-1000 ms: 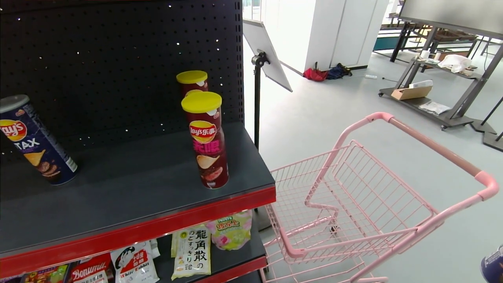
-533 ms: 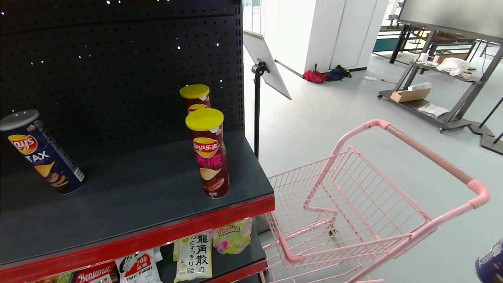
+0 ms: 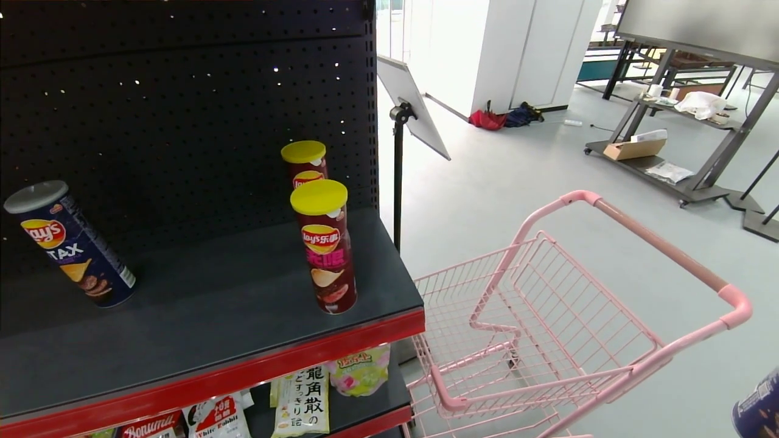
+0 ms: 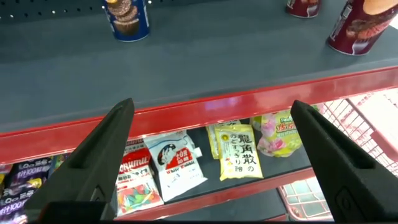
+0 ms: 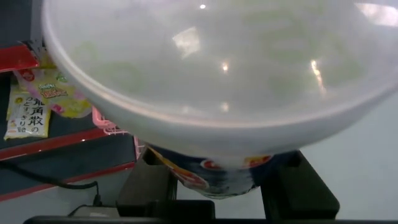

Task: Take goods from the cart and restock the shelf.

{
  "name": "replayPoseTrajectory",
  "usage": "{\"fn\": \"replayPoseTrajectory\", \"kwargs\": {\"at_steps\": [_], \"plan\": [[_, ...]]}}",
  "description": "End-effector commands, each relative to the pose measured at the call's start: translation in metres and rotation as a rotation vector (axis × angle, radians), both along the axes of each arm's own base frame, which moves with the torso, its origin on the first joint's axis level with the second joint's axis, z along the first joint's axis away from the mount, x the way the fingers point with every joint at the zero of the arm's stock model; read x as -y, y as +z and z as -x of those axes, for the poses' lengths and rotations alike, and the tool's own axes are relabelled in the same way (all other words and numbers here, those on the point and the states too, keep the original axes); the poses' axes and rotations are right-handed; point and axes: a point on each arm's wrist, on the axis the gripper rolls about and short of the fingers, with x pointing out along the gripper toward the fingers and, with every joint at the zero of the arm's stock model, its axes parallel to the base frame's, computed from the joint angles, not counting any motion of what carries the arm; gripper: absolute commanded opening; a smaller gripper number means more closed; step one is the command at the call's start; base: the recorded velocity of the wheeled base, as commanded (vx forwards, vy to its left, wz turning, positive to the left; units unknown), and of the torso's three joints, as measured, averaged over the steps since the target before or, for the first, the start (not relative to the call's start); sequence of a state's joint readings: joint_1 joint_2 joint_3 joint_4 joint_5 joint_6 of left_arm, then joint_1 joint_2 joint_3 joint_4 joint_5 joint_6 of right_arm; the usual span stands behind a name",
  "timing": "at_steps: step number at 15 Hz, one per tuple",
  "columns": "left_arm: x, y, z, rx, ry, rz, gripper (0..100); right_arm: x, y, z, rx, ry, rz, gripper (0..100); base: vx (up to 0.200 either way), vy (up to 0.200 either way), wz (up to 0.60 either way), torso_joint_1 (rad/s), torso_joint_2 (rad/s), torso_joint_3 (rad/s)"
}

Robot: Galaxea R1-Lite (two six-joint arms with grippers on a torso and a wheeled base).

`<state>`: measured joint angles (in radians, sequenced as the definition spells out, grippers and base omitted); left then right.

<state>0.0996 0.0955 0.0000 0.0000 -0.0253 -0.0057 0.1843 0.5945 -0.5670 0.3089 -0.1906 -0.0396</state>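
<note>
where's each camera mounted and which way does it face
Head: on the head, looking down at the shelf and pink cart.
Left wrist: faces the shelf front, between its open left pincer.
Right wrist: looks along the blue can held in the right pincer.
Shared: head and left wrist show the snack bags.

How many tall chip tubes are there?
4. On the dark shelf: a front red yellow-lidded tube, a rear red tube behind it, a dark blue grey-lidded tube at left; another blue tube in the right gripper.
</note>
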Motion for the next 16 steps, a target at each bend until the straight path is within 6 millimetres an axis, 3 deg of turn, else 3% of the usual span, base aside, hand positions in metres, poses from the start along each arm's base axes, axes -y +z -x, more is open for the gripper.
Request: {"fn": "replayPoseTrajectory", "kwargs": {"at_steps": [1, 7, 10, 12, 16], "plan": [[0.0, 0.0, 0.0, -0.001, -0.001, 0.001, 100, 0.0, -0.005, 0.0, -0.012, 0.001, 0.009, 0, 0.0, 0.0, 0.6, -0.002, 0.01, 0.002], [0.0, 0.0, 0.0, 0.002, -0.001, 0.0, 100, 0.0, -0.008, 0.003, -0.01, 0.008, 0.021, 0, 0.0, 0.0, 0.6, 0.009, 0.0, 0.001], [0.0, 0.0, 0.0, -0.001, 0.001, 0.0, 100, 0.001, -0.015, 0.007, 0.02, 0.004, 0.011, 0, 0.0, 0.0, 0.0, 0.0, 0.0, 0.0], [0.0, 0.0, 0.0, -0.001, -0.001, -0.001, 100, 0.002, -0.03, 0.015, 0.051, 0.02, 0.002, 0, 0.0, 0.0, 0.0, 0.0, 0.0, 0.0], [0.0, 0.0, 0.0, -0.001, -0.001, -0.001, 100, 0.003, -0.041, 0.02, 0.079, 0.029, -0.008, 0, 0.0, 0.2, 0.0, -0.003, 0.0, 0.004]]}}
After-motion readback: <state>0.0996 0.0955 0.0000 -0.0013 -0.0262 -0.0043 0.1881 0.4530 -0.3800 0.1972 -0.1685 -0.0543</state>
